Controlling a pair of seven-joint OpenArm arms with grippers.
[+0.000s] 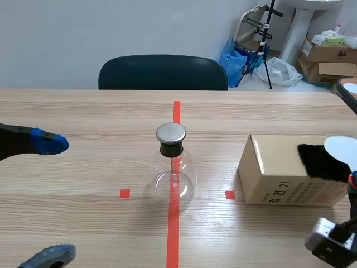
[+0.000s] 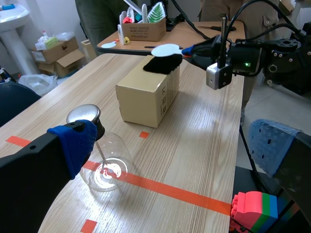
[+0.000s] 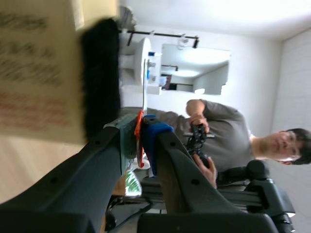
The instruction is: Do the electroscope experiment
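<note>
Scene view: we find the electroscope (image 1: 173, 167) standing upright near the desk's (image 1: 83, 178) centre, on the red tape line (image 1: 173, 234). Its long axis is vertical, with the metal cap on top and the clear glass bulb on the wood. To its right, apart from it, lies a cardboard box (image 1: 279, 173) with a black fur pad (image 1: 318, 162) on its top at the right end. A white disc (image 1: 341, 148) sits over that pad. The left end effector (image 1: 53, 200) is at the left edge, well apart from the electroscope, with its blue-padded fingers spread wide and nothing between them. A dark chair (image 1: 163, 72) stands at the far side.

Left wrist view: the electroscope stands ahead of the left end effector, close to one finger, and is not gripped. Beyond it, the right end effector (image 2: 190, 49) holds the white disc roughly level over the fur pad. We cannot tell whether disc and pad touch. Coloured toy bricks (image 2: 255, 209) show by the other finger.

Right wrist view: the right end effector (image 3: 141, 133) has its fingers closed on an orange-red piece at the disc's base. The disc is seen edge-on and extends straight ahead of the fingertips, just beside the fur pad on the box. A person (image 3: 228, 141) is in the background, holding a controller.
</note>
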